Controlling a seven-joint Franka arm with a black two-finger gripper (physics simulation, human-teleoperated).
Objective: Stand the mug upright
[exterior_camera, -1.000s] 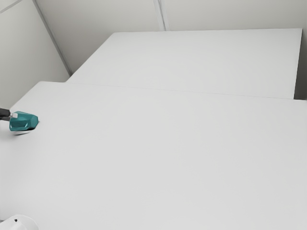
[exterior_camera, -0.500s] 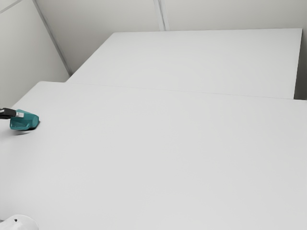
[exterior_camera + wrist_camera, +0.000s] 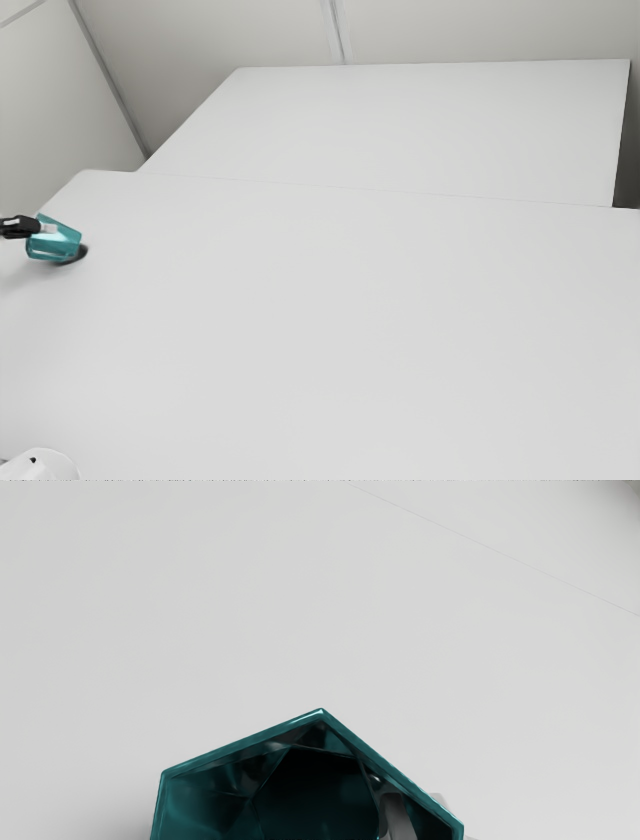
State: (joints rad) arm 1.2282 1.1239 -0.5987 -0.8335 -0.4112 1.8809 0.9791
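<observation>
At the exterior view's left edge, my gripper [image 3: 48, 229] holds the upper part of the teal faceted mug [image 3: 62, 246]. The mug leans, its mouth toward the gripper and its base toward the exterior view's right, low over a dark shadow; whether the base touches the table I cannot tell. In the wrist view I look into the open mouth of the mug [image 3: 215, 800]. There my gripper [image 3: 419, 807] has one grey finger inside the mug and the other just outside the same wall, pinching it. The lower body of the mug is hidden behind its rim.
The white table [image 3: 340, 320] extends toward the exterior view's right. Behind it lies a second white surface [image 3: 400, 125], with a thin seam between them. Pale walls stand at the back and the left. A white rounded part [image 3: 48, 467] shows at the lower left corner.
My gripper has moved a little toward the exterior view's right and up. The mug has come along and tipped, its mouth end higher than before, and the shadow has shifted beneath its base.
</observation>
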